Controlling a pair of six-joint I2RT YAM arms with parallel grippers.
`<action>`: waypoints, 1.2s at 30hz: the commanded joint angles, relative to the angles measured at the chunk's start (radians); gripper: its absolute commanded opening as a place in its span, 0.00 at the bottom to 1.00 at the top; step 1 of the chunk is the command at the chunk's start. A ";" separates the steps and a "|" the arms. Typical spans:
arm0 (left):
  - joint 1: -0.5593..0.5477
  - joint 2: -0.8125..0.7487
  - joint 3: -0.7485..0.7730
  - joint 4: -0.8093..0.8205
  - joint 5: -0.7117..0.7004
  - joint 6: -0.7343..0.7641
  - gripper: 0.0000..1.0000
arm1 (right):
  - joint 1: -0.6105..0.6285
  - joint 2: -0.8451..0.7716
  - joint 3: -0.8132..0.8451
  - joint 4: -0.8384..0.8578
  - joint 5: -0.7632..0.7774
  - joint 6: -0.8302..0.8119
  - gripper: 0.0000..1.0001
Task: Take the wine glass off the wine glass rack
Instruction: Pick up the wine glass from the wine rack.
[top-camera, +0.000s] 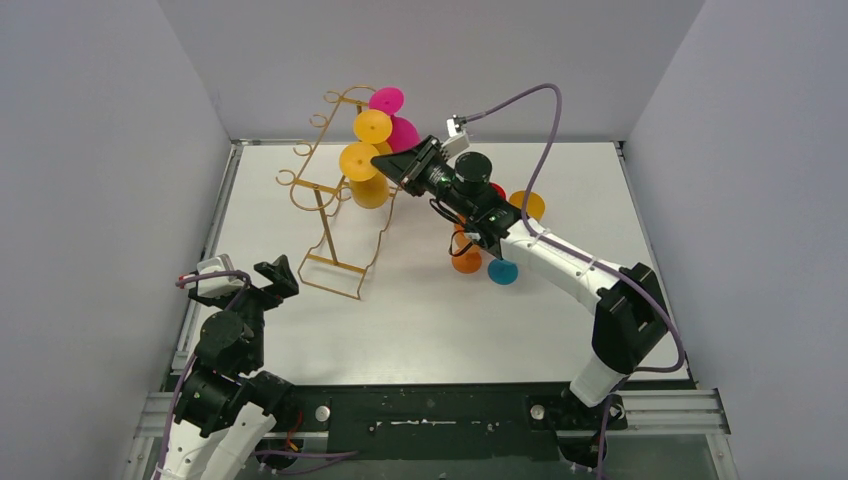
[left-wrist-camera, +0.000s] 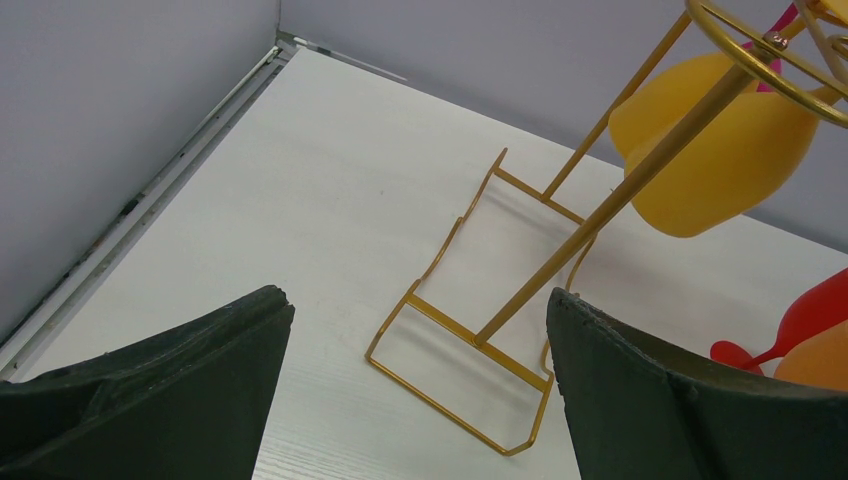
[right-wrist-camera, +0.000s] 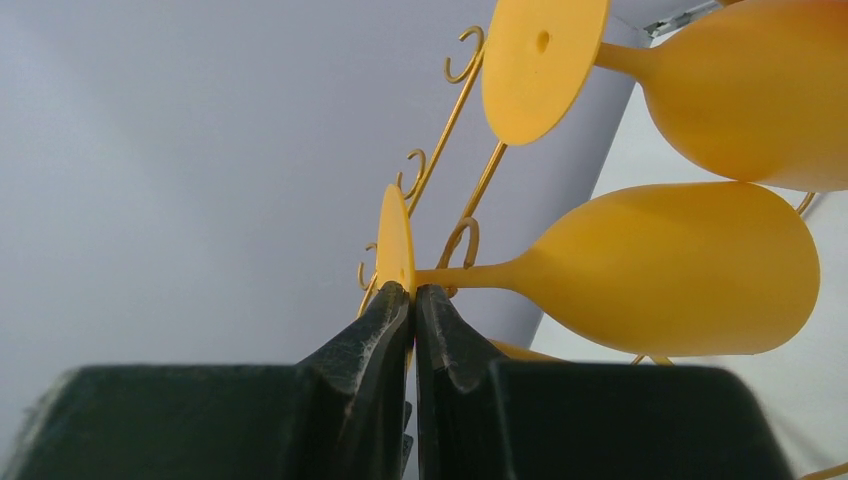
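The gold wire wine glass rack (top-camera: 330, 205) stands at the back left of the table, with its looped base (left-wrist-camera: 470, 345) and post (left-wrist-camera: 620, 190) in the left wrist view. Two yellow wine glasses and a pink one (top-camera: 388, 101) hang upside down from its hooks (right-wrist-camera: 462, 60). My right gripper (top-camera: 381, 160) (right-wrist-camera: 413, 295) is shut on the thin foot (right-wrist-camera: 396, 240) of the lower yellow wine glass (top-camera: 360, 163), whose bowl (right-wrist-camera: 680, 265) hangs to the right. My left gripper (top-camera: 281, 276) (left-wrist-camera: 418, 300) stands open, well above the table, just left of the rack's base, holding nothing.
The second yellow glass (right-wrist-camera: 745, 85) hangs close above the held one. Loose glasses lie on the table under my right arm: orange (top-camera: 466, 261), teal (top-camera: 502, 272), red (top-camera: 497, 190) and amber (top-camera: 528, 205). Grey walls close in the left, back and right.
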 joint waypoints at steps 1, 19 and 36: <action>0.005 0.007 0.025 0.039 0.013 0.007 0.97 | -0.014 -0.053 -0.025 0.117 -0.023 0.080 0.00; 0.006 0.009 0.025 0.042 0.020 0.009 0.97 | -0.018 -0.073 -0.065 0.148 -0.079 0.077 0.00; 0.009 0.022 0.025 0.042 0.024 0.013 0.97 | -0.028 -0.108 -0.158 0.268 -0.096 0.116 0.00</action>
